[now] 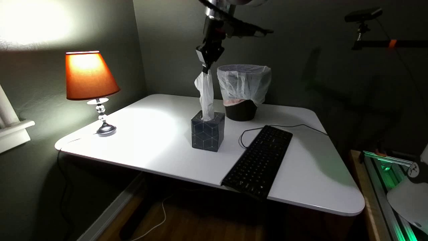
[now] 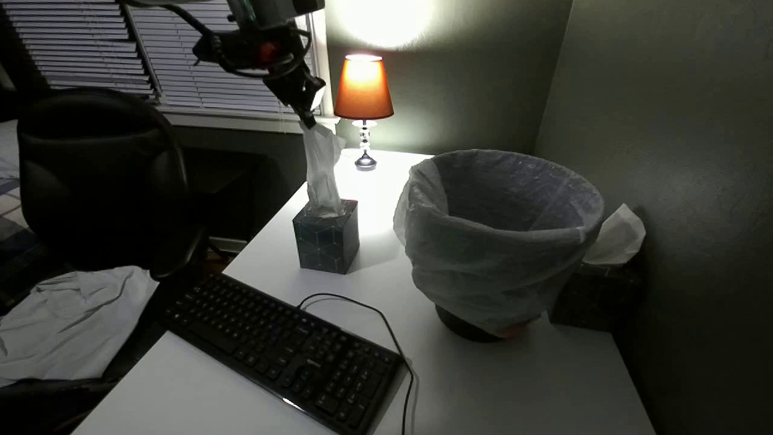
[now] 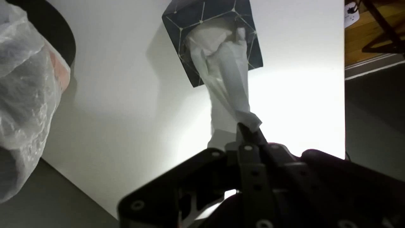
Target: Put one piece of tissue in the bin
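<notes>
The piece of tissue is white and crumpled and shows in both exterior views [image 1: 208, 95] [image 2: 322, 166] and in the wrist view [image 3: 232, 72]. It stretches upright from the opening of the dark patterned tissue box [image 1: 204, 135]; its lower end is still inside. My gripper [image 1: 205, 69] is shut on the tissue's top end, above the box; its fingertips also show in the wrist view [image 3: 250, 128]. The bin [image 1: 244, 85] is dark with a translucent white bag over its rim. It stands beside the box, and its open top faces up in an exterior view [image 2: 495, 260].
A black keyboard [image 1: 260, 160] with a cable lies at the desk's front edge. A lit orange lamp [image 1: 90, 77] stands at a far corner. Another tissue box [image 2: 595, 299] with tissue sticking out is behind the bin by the wall. A black chair [image 2: 99, 181] is beside the desk.
</notes>
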### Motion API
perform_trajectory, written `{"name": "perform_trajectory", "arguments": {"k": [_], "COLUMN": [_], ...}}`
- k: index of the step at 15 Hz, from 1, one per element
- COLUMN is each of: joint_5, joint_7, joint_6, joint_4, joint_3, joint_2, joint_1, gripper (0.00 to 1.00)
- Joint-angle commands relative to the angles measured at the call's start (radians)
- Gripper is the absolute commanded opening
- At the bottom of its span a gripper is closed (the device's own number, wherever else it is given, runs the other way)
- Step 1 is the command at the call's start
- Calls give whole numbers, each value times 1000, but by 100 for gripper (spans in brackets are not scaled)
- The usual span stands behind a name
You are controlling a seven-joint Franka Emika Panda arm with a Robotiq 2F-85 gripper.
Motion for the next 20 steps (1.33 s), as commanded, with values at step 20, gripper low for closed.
{"name": "perform_trajectory", "arguments": {"k": [20], "joint_5": [-316], "joint_7": [306], "joint_6": [171], "joint_4": [-124], "joint_3": [76], "joint_2": [-387], "joint_1": [-156], "gripper": [0]}}
